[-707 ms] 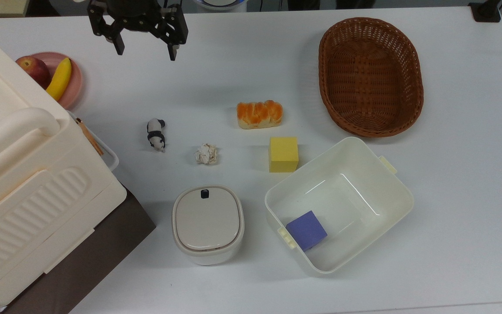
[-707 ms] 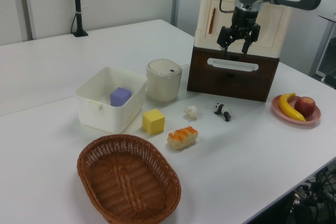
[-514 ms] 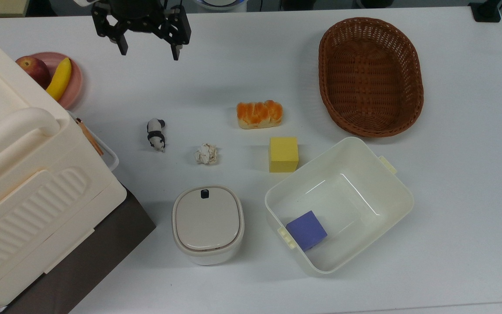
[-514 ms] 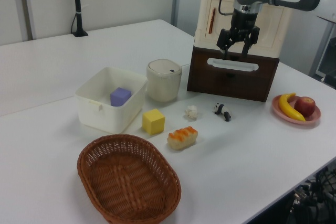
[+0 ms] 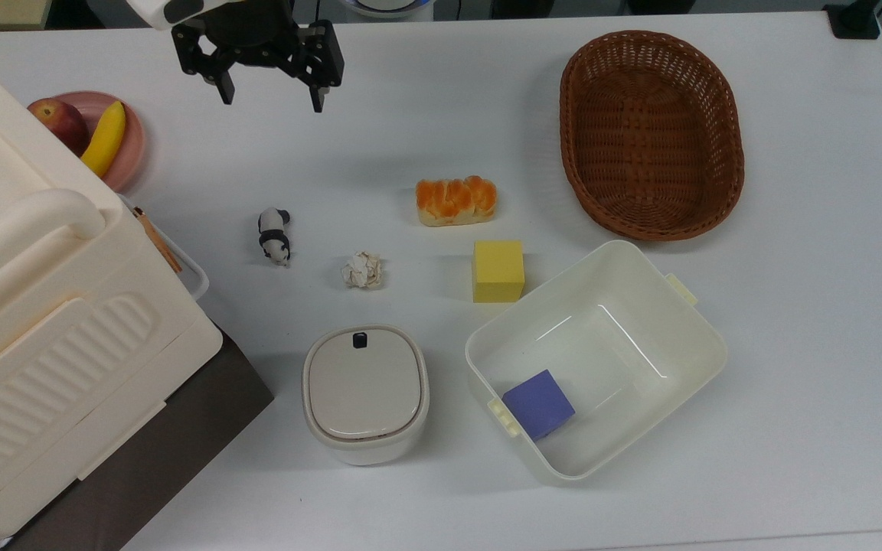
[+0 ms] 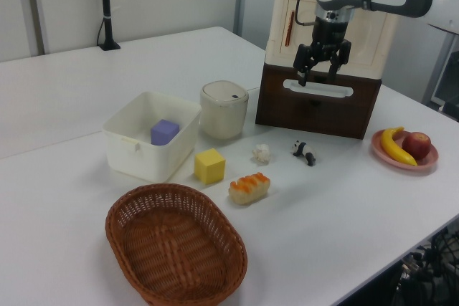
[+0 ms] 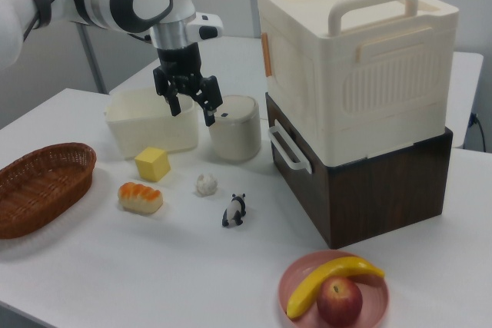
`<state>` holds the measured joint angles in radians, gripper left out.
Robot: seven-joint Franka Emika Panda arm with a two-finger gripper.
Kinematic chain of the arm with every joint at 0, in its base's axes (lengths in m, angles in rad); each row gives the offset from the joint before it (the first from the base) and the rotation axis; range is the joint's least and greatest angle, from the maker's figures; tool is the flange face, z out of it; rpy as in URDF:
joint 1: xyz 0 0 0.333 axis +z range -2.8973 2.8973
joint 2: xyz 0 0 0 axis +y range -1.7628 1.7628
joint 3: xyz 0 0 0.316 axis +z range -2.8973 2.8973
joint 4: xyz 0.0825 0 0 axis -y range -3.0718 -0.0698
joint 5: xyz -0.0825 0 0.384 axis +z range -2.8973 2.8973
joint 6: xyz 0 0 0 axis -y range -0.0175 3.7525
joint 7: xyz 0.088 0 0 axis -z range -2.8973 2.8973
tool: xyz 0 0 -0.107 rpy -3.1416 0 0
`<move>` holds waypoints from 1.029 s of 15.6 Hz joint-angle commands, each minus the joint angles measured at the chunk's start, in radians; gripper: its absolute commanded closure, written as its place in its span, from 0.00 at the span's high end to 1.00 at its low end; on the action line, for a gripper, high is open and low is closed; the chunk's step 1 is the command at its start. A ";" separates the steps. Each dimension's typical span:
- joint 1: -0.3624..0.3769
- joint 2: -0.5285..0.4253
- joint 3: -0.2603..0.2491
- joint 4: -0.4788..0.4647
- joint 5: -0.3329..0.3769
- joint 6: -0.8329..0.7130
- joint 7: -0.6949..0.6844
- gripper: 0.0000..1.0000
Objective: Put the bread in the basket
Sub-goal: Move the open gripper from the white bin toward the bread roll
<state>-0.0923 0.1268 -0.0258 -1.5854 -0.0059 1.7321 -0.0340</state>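
The bread [image 5: 456, 200] [image 6: 249, 188] [image 7: 141, 197], an orange-topped loaf with pale sides, lies on the white table near its middle. The reddish-brown wicker basket [image 5: 651, 132] [image 6: 176, 251] [image 7: 40, 186] stands empty at the top view's upper right, apart from the loaf. My gripper [image 5: 272, 98] [image 6: 315, 77] [image 7: 192, 110] hangs open in the air, well off to the top view's upper left of the bread, with nothing between its fingers.
A yellow cube [image 5: 498, 271], a paper ball [image 5: 363, 270] and a toy panda [image 5: 274, 235] lie near the loaf. A white tub [image 5: 596, 360] holds a purple cube [image 5: 539, 403]. A lidded pot [image 5: 365, 392], a cream crate on a brown box [image 5: 50, 337] and a fruit plate [image 5: 135, 145] stand on the top view's left.
My gripper has drifted a little toward the top view's right and lower, closer to the table's middle. Its jaws stay open. Nothing on the table has moved.
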 commanded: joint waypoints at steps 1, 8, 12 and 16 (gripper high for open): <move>0.016 -0.018 -0.008 -0.008 0.023 -0.025 -0.006 1.00; 0.016 -0.016 -0.008 -0.013 0.023 -0.036 -0.015 1.00; 0.016 -0.009 -0.010 -0.041 0.014 -0.025 -0.041 1.00; 0.019 0.008 -0.010 -0.090 0.009 -0.022 -0.223 1.00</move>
<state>-0.0856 0.1411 -0.0257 -1.6279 -0.0059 1.7181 -0.0892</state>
